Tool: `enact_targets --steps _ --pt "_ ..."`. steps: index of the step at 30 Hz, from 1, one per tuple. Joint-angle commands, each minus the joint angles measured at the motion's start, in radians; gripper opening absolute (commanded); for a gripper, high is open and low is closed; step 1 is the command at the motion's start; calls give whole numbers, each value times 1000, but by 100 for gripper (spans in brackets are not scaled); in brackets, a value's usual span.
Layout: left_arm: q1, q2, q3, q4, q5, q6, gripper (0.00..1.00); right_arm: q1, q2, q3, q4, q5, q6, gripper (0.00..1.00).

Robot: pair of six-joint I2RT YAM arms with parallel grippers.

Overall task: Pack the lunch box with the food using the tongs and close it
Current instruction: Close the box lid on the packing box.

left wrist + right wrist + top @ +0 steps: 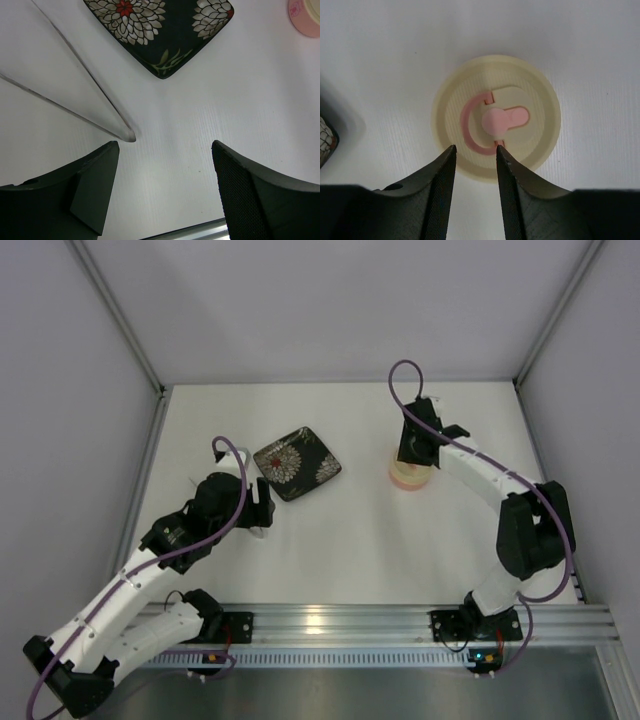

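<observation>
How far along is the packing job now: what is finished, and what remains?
Done, it seems: the plate shows no food, the tongs lie on the table by the open left end effector, and the lid sits on the lunch box. In hand: the right end effector hovers over the lid, jaws slightly apart, gripping nothing. Left: probably only checking the lid sits flat and moving the arms away.
</observation>
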Motion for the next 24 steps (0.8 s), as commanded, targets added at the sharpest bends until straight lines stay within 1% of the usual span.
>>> enact_targets --steps 1,9,13,24 --pt "-4 0 0 25 -15 3 80 -5 -76 -68 -15 24 18 37" --pt "-4 5 -2 22 -20 4 80 -3 -38 -176 57 -15 29 36" --pt "-4 8 -2 23 -21 1 80 -3 20 -180 77 -23 29 35" --pt "-4 9 0 22 -23 1 80 -3 55 -182 85 -19 21 35"
